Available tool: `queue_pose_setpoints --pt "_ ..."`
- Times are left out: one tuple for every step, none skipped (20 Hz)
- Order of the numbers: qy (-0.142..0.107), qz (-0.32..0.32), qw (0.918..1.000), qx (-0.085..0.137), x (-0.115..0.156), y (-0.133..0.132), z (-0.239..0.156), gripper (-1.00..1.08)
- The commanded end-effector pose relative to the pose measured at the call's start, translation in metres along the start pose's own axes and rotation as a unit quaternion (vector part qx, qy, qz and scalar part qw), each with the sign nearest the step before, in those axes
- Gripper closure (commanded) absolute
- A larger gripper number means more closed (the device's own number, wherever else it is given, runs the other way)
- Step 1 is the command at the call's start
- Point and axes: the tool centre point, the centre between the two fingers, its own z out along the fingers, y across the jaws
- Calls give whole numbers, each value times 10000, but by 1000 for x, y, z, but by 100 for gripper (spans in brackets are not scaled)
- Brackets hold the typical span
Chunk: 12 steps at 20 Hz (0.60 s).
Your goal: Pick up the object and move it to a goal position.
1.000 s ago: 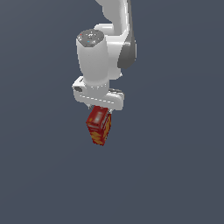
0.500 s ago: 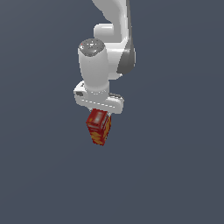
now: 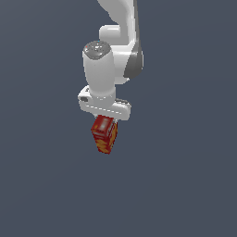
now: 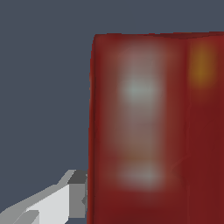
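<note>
The object, a red cracker box (image 3: 104, 134) with orange-yellow pictures on its sides, stands upright directly under the arm's white hand. My gripper (image 3: 105, 119) reaches down over the box's top, and the hand hides its fingers in the exterior view. The wrist view is filled by the box's red top face (image 4: 153, 131) with blurred white lettering. One grey finger (image 4: 65, 201) stands right beside the box's side with at most a thin gap. The other finger is out of view. The jaws look open around the box.
Plain dark grey ground (image 3: 46, 185) surrounds the box on every side. The white arm (image 3: 120, 41) rises from the hand toward the top of the exterior view. No goal marker shows.
The hand has come down a little closer onto the box's top, and the arm's upper links have shifted. The box has stayed where it was.
</note>
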Motion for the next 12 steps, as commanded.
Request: queue_pose_setpoints --pt "28 9 10000 3 1 -1 -2 108" --pt "50 21 10000 4 1 -2 -3 108" --pt "79 36 10000 6 2 -3 -5 108" --pt "113 55 9999 8 3 -5 -7 108" --pt "154 76 9999 10 4 -6 -9 108" --pt "200 100 9997 13 5 -8 -12 108" --pt "252 128 9996 16 6 -10 -15 108" --pt "309 158 9994 19 7 -12 -18 108" --pt "372 191 9991 22 8 -15 -22 108" --pt "439 226 9988 26 10 -17 -26 108" --pt "510 263 9983 30 11 -20 -30 108" --pt "586 303 9978 34 13 -23 -35 108"
